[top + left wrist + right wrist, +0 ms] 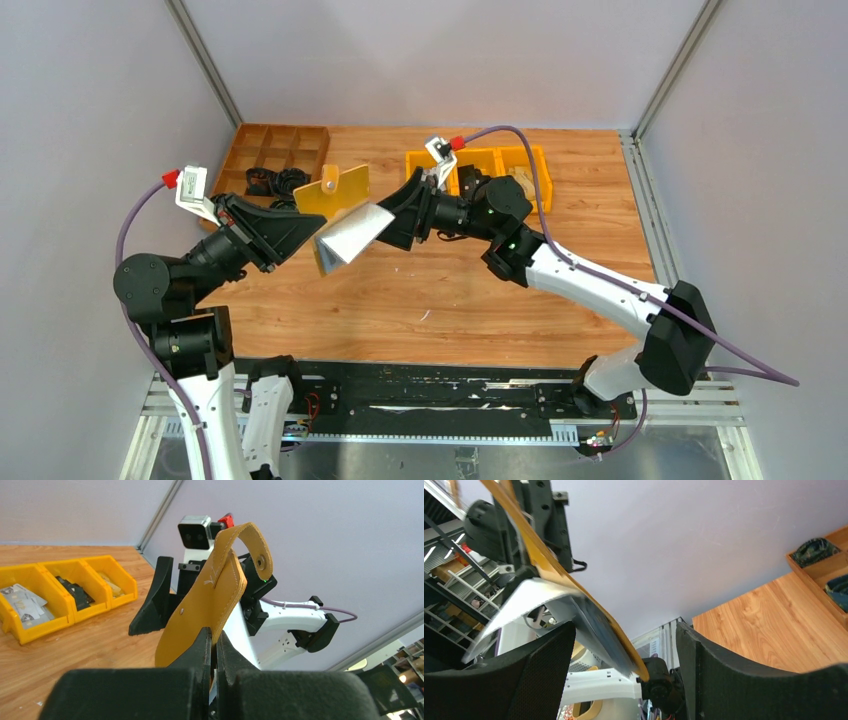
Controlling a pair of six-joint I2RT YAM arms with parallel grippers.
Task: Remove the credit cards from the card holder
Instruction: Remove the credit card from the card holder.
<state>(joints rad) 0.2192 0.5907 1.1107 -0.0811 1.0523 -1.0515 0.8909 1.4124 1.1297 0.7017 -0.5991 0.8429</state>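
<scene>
Card holder [345, 190], mustard-yellow, snap tab uppermost: being held aloft over the wooden table [450, 300], its lower edge being pinched between the pressed-together fingers of the left gripper [214, 640]. Grey inner sleeve [350, 240] is being flanked by the spread fingers of the right gripper [625, 627]; contact cannot be told. Grey cards [22, 602] are being contained in a yellow bin [30, 627].

Pale lilac-grey walls [430, 50] enclose a wooden table [450, 310] — even, soft light
</scene>
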